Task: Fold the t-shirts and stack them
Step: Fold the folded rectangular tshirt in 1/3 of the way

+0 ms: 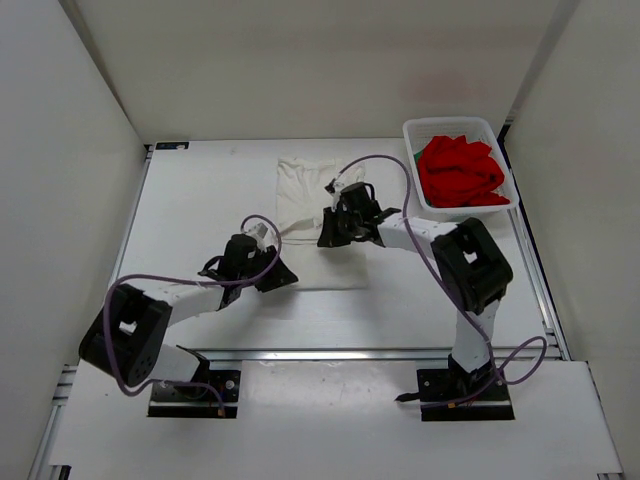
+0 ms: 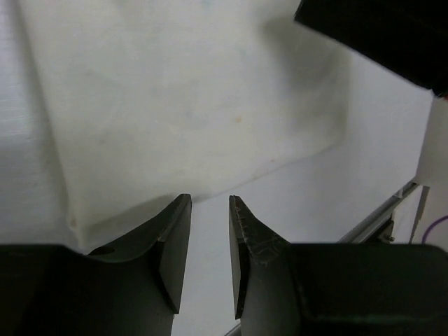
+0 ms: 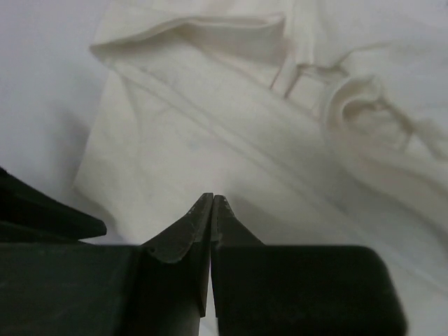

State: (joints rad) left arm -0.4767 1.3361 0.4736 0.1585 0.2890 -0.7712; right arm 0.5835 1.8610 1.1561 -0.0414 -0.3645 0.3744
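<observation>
The white t-shirt [image 1: 308, 210] lies on the table as a narrow folded strip, collar at the far end. My right gripper [image 1: 326, 238] hovers over its right half, jaws shut with no cloth seen between them; in the right wrist view the gripper [image 3: 212, 200] is over the white t-shirt [image 3: 231, 140], with the collar at upper right. My left gripper [image 1: 281, 277] is at the shirt's near left edge. In the left wrist view the gripper [image 2: 210, 203] is open and empty, just short of the white t-shirt's hem [image 2: 189, 119]. The red t-shirt [image 1: 458, 170] lies bunched in the basket. The green t-shirt is mostly out of view, with a bit showing at the left of the red one.
The white mesh basket [image 1: 447, 122] stands at the back right corner of the table. White walls enclose the table on the left, back and right. A metal rail [image 1: 330, 353] runs along the near edge in front of the arm bases.
</observation>
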